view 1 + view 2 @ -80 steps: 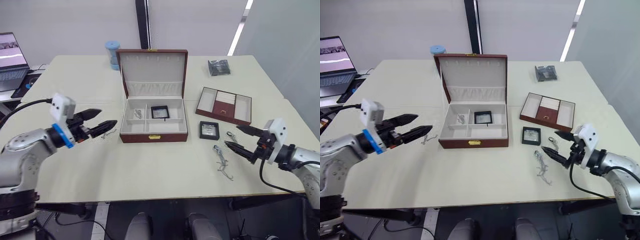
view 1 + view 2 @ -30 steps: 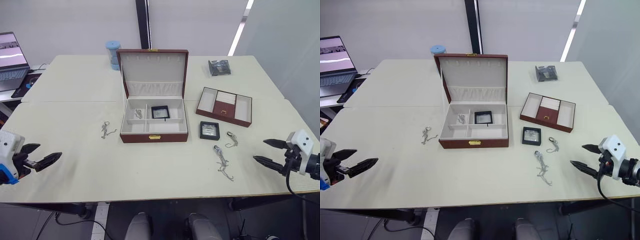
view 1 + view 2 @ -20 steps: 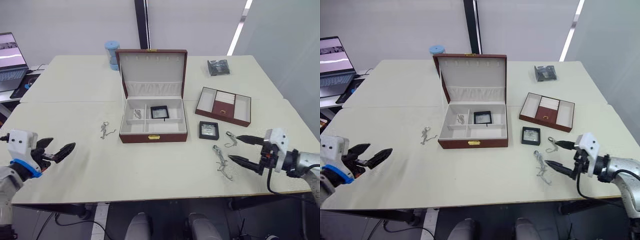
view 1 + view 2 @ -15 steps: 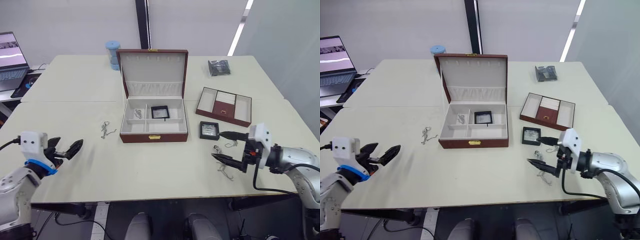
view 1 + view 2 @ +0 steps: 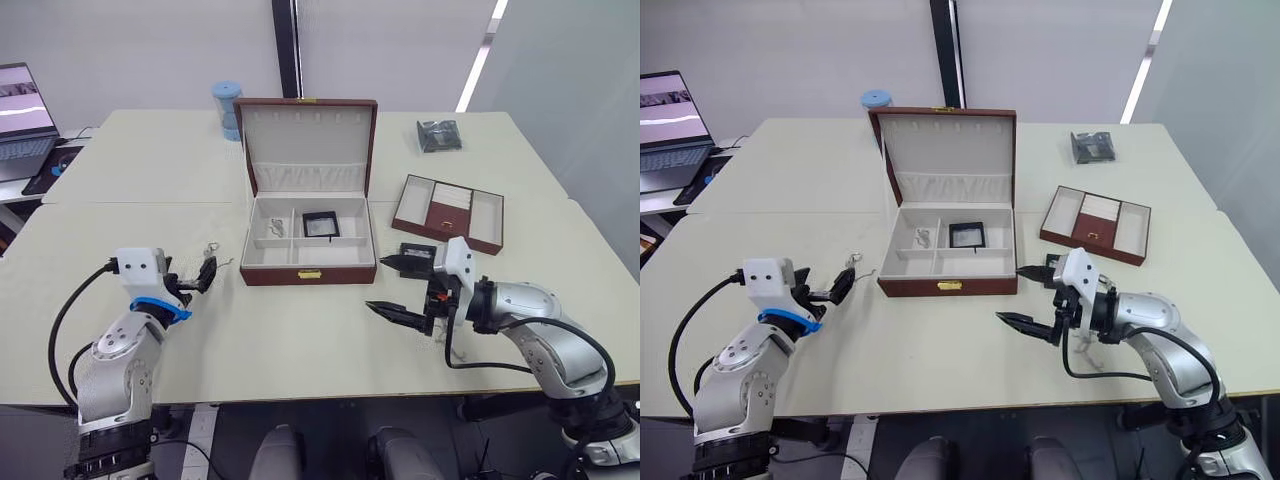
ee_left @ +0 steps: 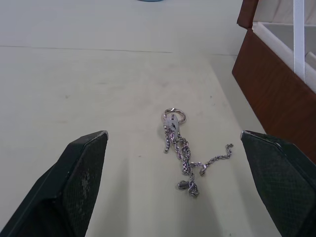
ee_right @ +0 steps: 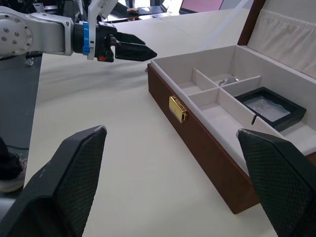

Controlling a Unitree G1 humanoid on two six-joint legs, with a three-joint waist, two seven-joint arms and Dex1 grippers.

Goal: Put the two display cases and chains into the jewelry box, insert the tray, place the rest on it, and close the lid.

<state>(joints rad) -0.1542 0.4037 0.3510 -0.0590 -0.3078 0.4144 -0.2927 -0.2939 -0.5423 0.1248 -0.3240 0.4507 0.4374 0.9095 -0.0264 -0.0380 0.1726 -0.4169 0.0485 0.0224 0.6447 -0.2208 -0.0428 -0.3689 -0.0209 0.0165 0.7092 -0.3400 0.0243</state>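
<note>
The jewelry box stands mid-table with its lid upright. One display case lies in its right compartment, and a small chain in a left one. The other display case lies on the table right of the box, partly behind my right gripper. That gripper is open and empty, hovering off the box's front right corner. The tray sits further right. A chain lies left of the box, just ahead of my open left gripper, between its fingers' lines.
A blue-lidded cup stands behind the box. A black packet lies at the back right, and a laptop sits at the far left. The box's brown side wall is close to my left gripper.
Both arms swung inward from the table's front corners. My left gripper came up to the chain left of the box; my right gripper moved left, now covering the chains on the right.
</note>
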